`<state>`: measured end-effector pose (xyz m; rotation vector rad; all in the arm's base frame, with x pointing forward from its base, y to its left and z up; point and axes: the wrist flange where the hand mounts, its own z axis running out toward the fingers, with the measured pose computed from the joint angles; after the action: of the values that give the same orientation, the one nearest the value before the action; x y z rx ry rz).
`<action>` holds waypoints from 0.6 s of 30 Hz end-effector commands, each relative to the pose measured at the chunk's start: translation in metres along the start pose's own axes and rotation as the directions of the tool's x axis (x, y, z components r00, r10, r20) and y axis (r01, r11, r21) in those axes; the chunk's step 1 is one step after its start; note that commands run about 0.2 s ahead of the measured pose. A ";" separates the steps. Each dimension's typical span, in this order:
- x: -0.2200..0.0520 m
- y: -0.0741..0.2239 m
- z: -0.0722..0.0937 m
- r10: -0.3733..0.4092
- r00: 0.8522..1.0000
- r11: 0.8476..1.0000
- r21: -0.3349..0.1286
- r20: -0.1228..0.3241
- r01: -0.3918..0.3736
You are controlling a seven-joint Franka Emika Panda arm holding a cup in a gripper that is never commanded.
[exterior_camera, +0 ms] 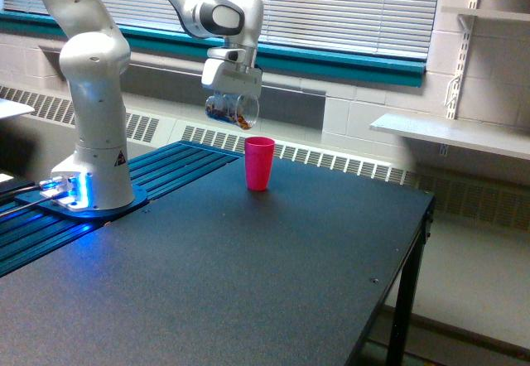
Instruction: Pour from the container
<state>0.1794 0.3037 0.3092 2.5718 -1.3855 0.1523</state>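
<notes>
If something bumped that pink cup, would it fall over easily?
Probably yes. The pink cup is tall and narrow at its base, so it likely tips easily. It looks thin and light, and on the smooth table it might slide first.

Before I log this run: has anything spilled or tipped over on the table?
Nothing stands out. The pink cup stands upright on the table, and the clear container, tilted on purpose, hangs in the gripper; no spill shows.
</notes>
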 end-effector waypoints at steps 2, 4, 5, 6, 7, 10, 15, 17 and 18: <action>0.005 -0.005 -0.004 -0.022 1.000 1.000 -0.016 0.021 0.022; 0.005 -0.005 -0.003 -0.028 0.999 0.999 -0.021 0.027 0.029; 0.005 -0.006 -0.003 -0.029 0.999 0.999 -0.023 0.028 0.029; 0.005 -0.006 -0.002 -0.028 0.999 0.999 -0.029 0.030 0.029; 0.004 -0.006 -0.002 -0.031 0.999 0.999 -0.032 0.032 0.032; 0.004 -0.006 -0.001 -0.038 0.999 0.998 -0.041 0.039 0.039; 0.005 -0.008 -0.001 -0.045 0.998 0.998 -0.051 0.046 0.048; 0.006 -0.009 -0.001 -0.049 0.998 0.997 -0.055 0.046 0.051; 0.007 -0.010 -0.001 -0.051 0.998 0.997 -0.055 0.045 0.053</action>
<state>0.1872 0.3029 0.3084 2.5638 -1.3540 0.0704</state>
